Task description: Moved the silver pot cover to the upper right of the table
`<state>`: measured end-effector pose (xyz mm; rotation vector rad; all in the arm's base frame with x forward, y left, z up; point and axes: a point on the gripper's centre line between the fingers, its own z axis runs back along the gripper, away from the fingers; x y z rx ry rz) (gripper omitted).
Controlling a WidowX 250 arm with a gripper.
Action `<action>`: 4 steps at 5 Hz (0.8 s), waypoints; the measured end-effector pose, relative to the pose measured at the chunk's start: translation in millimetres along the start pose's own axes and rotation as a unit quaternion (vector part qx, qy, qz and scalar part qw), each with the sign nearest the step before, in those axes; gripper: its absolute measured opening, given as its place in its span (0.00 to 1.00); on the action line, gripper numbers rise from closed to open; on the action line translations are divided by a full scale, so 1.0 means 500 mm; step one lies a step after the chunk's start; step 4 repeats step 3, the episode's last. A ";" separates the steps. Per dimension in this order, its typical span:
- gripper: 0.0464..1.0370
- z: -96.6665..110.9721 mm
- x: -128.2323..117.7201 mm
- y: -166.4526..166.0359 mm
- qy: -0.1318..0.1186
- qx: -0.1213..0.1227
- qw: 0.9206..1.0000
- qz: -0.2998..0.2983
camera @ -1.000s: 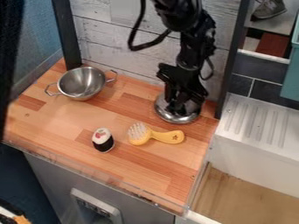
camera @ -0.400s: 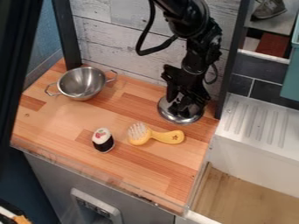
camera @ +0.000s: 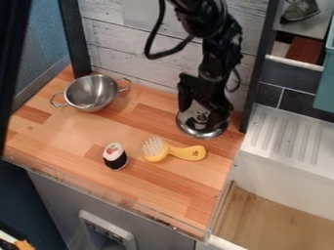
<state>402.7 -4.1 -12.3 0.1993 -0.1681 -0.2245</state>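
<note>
The wooden counter [camera: 65, 134] has the lid [camera: 196, 131] far right, as asked, beneath a gripper [camera: 201, 116] spread wide, probably to free its knob [camera: 201, 117].

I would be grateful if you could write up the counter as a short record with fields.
surface: wooden table
pot cover: silver lid, at the table's upper right
gripper: black gripper, over the lid, fingers apart with the knob visible between them
pot: silver, two-handled pot, upper left, uncovered
brush: yellow brush, nearer the camera than the lid
food: toy sushi piece, left of the brush
</note>
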 end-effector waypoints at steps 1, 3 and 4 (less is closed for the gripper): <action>0.97 0.062 0.011 0.019 -0.027 -0.008 1.000 0.008; 0.97 0.100 0.004 0.042 -0.046 -0.015 0.999 0.016; 0.97 0.100 0.004 0.042 -0.046 -0.015 0.999 0.016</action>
